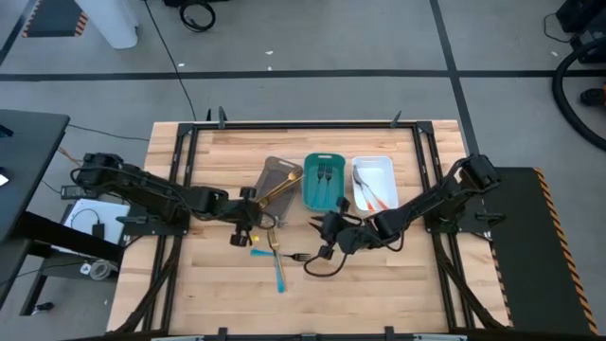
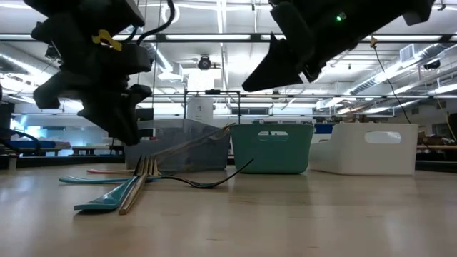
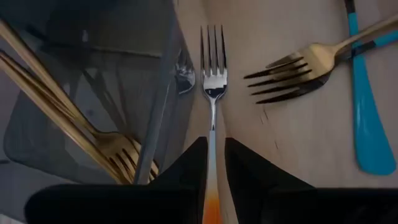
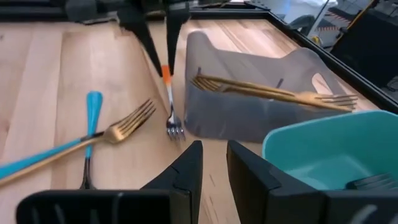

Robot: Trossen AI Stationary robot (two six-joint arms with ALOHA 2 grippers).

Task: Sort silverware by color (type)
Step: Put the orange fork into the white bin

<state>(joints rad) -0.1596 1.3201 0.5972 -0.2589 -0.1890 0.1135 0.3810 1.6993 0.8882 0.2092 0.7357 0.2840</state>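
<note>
My left gripper [image 1: 248, 230] [image 3: 212, 140] is shut on a silver fork with an orange handle [image 3: 212, 81], just beside the grey-brown tray [image 1: 281, 169]. That tray holds gold forks [image 3: 93, 134]. My right gripper [image 1: 329, 230] [image 4: 214, 146] hangs open above the table near the teal tray [image 1: 323, 158], with nothing between its fingers. A gold fork [image 4: 124, 129] and a blue-handled piece [image 4: 93, 109] lie flat on the wood. In the teal tray are dark pieces [image 1: 325, 176], and in the white tray [image 1: 374, 161] orange-handled ones [image 1: 375, 195]. My left gripper pinches the fork's handle [image 3: 212, 163] between its two fingers, where the silver meets the orange part [image 4: 165, 73]. The fingers come slanting down from above and lie along the fork. It hangs tines-down [image 4: 175, 132], close by the grey tray's wall. Whether the tines touch the table I cannot tell.
The three trays stand side by side at the far middle of the wooden table. More blue-handled pieces [image 1: 279, 270] and a dark fork [image 1: 299, 257] lie near the middle, between the two grippers. A black frame [image 1: 303, 124] runs round the table's edge.
</note>
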